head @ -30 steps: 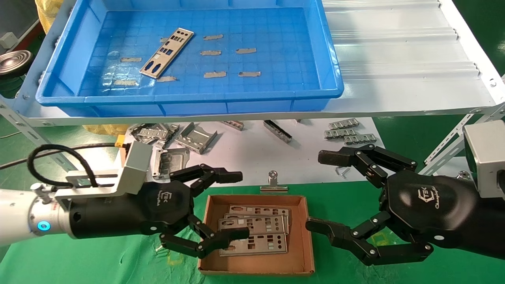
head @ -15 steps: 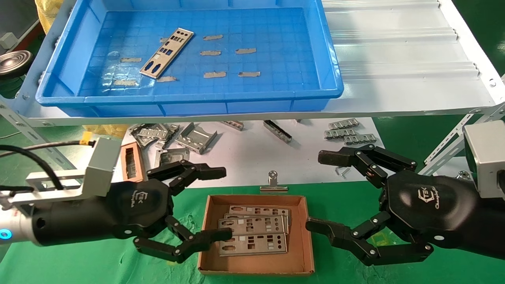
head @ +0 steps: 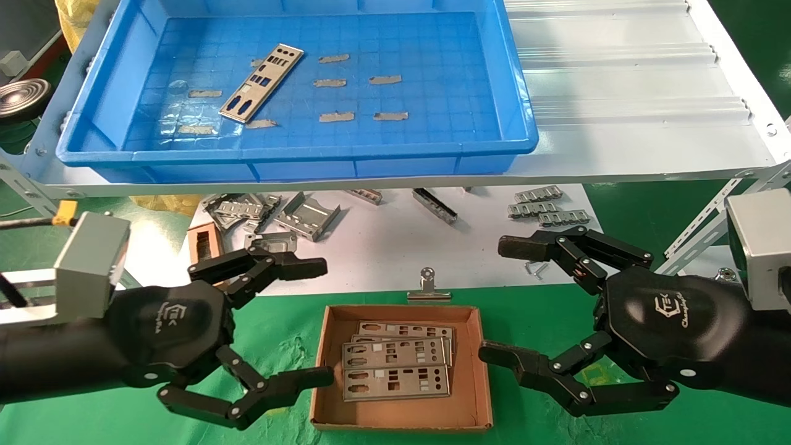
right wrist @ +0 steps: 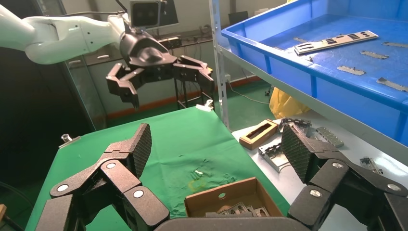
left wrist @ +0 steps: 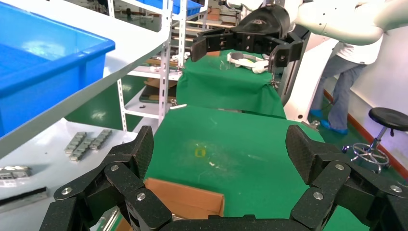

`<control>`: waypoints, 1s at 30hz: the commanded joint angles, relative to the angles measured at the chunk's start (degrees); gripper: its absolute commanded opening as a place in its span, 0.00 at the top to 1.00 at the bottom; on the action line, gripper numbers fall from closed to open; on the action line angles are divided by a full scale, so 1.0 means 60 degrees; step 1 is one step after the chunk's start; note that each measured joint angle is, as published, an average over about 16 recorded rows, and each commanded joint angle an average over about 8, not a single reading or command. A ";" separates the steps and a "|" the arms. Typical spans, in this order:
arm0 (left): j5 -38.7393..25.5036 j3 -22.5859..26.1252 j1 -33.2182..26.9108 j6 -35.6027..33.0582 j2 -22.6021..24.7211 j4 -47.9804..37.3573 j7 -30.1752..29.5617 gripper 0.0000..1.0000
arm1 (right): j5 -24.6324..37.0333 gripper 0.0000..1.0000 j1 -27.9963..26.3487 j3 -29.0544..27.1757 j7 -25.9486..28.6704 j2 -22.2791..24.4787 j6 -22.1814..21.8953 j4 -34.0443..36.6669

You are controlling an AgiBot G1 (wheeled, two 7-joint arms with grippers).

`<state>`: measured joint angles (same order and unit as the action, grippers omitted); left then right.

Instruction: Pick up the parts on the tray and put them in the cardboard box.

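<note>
1. On the left we see the left gripper (head: 315,321) low over the green cloth, just beside the left wall of the cardboard box (head: 479,371). Its fingers are spread wide and hold nothing; the lower fingertip (head: 318,375) reaches the box's left wall, right next to the stacked plates.
2. Above it, on the white shelf (head: 618,93), we see the blue tray (head: 296,164). One plate (head: 262,81) lies at an angle on the tray's floor, left of centre, well apart from both grippers and among small grey tape strips (head: 337,116).
3. In the middle, the box holds a stack of plates (head: 395,368), lying flat and fanned. A metal clip (head: 427,287) sits just behind the box.
4. Behind that, grey brackets (head: 306,216) lie on the white board.
5. On the right, the right gripper (head: 503,300) hovers just beside the box's right wall, fingers wide apart and empty.
</note>
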<state>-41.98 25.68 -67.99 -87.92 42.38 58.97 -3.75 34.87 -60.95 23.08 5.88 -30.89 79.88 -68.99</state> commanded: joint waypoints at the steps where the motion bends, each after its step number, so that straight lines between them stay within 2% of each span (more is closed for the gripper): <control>1: 0.0002 -0.0174 0.0116 0.0040 -0.0133 0.0264 -0.0126 0.00 | 0.0000 0.00 0.0000 0.0000 0.0000 0.0000 0.0000 0.0000; 18: 0.0019 -0.1577 0.1049 0.0359 -0.1200 0.2390 -0.1135 0.00 | 0.0000 0.00 0.0001 0.0000 0.0000 0.0000 -0.0001 0.0001; 30: 0.0020 -0.1719 0.1151 0.0397 -0.1309 0.2605 -0.1209 0.00 | -0.0001 0.00 0.0002 0.0000 0.0000 0.0000 -0.0003 0.0002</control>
<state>-41.86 15.34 -61.08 -85.55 34.50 74.64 -11.02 34.87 -60.94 23.08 5.88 -30.89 79.87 -68.98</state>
